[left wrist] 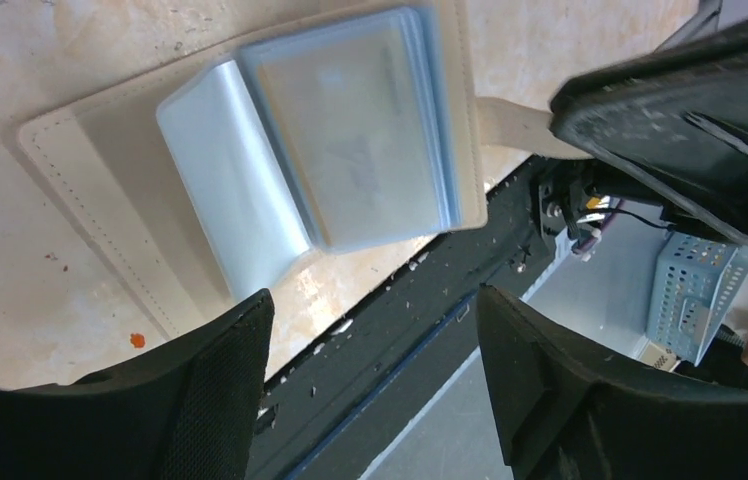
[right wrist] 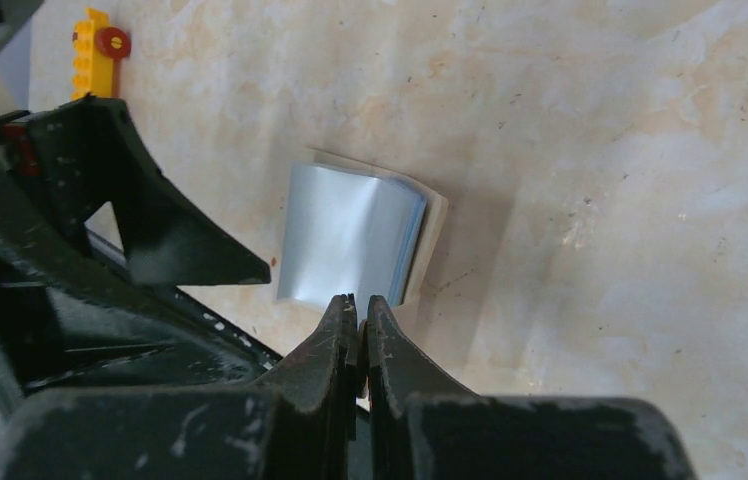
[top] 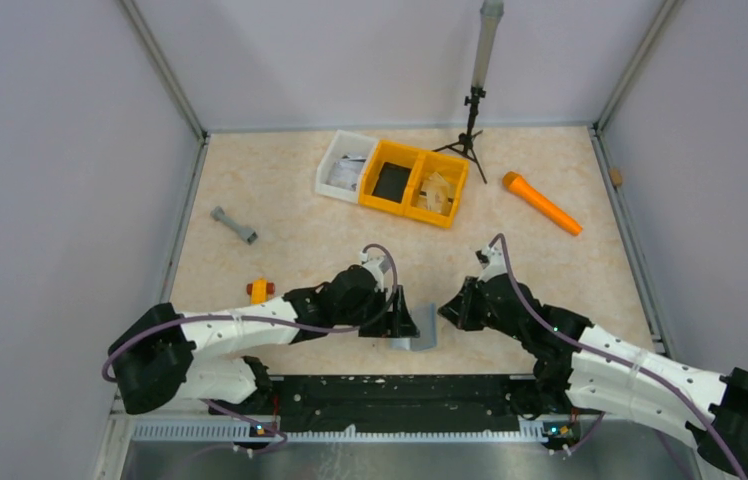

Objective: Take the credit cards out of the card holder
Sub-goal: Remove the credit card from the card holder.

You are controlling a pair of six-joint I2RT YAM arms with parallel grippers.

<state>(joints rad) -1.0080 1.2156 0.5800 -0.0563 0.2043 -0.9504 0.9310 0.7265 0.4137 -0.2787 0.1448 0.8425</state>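
A small grey bar (top: 235, 226) is seen on the left of the table (top: 280, 200). A yellow block (top: 259, 290) with a red wheel is seen nearer. The left gripper (left wrist: 372, 300) is held over the table's near edge, and its fingers are spread wide. The card holder (top: 422, 330) is laid open at the near edge, between the two grippers. Its tan cover is flat on the table, and clear sleeves (left wrist: 350, 130) are stacked on top. The right gripper (right wrist: 358, 300) is placed at the holder's edge, with its fingers pressed together. Whether the tan strap (left wrist: 510, 125) is pinched cannot be told. An orange stick (top: 542, 203) is seen far right.
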